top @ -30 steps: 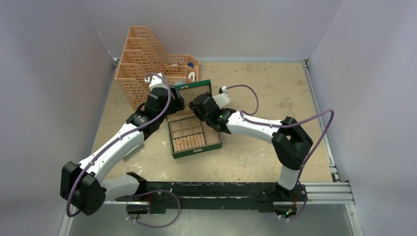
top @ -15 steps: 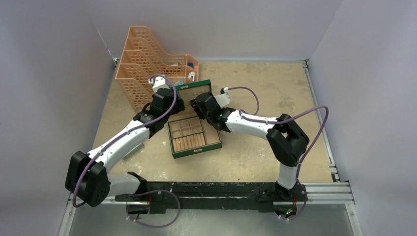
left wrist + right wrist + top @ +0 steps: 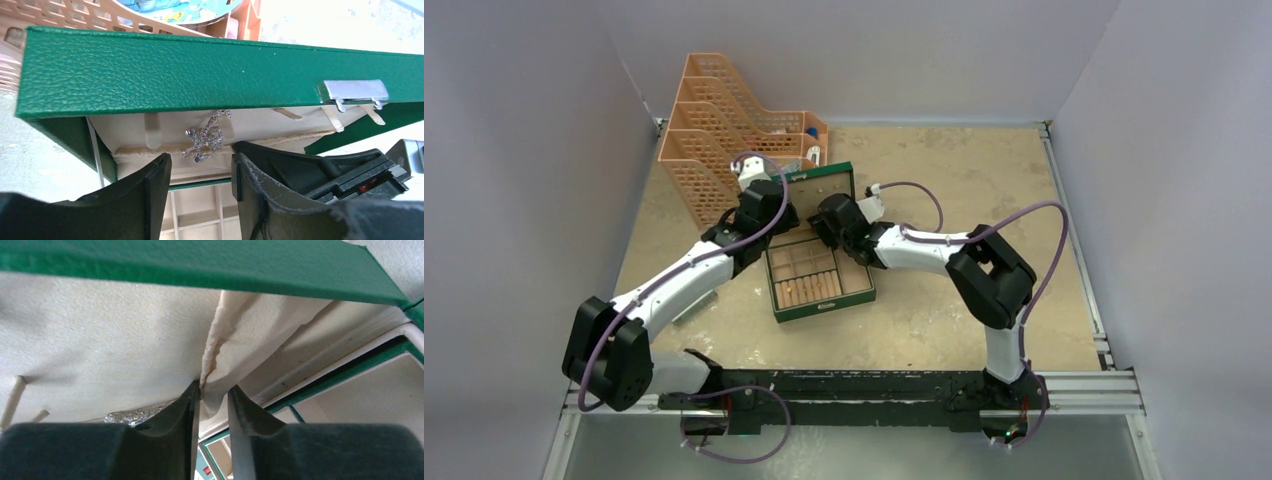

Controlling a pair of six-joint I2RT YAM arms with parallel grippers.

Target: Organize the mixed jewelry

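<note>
A tan, mottled desk (image 3: 984, 190) carries an orange plastic mesh file organiser (image 3: 714, 130) at its far left. Just right of it is a green, leather-grained jewellery box (image 3: 856, 285) with its lid (image 3: 200, 75) raised.

The white-and-black left arm (image 3: 674, 285) stretches from the near left toward the lid. The right arm (image 3: 924, 250) bends in from the right, its wrist at the lid's near face.

The left end effector (image 3: 200, 160) is spread and holds nothing, its tips just short of the lid's cream lining. The right end effector (image 3: 214, 390) has its fingers pressed close, pinching a creased fold of cream fabric lining (image 3: 220, 330) inside the lid.

A silver metal clasp (image 3: 354, 91) sits on the lid's edge.

Of the mixed jewellery, a small silvery, sparkling chain-like piece (image 3: 206, 138) lies tangled against the lid lining, showing between the left fingers without touching them. Tiny gold-coloured pieces (image 3: 809, 290) sit in the near row of the box's compartments.
</note>
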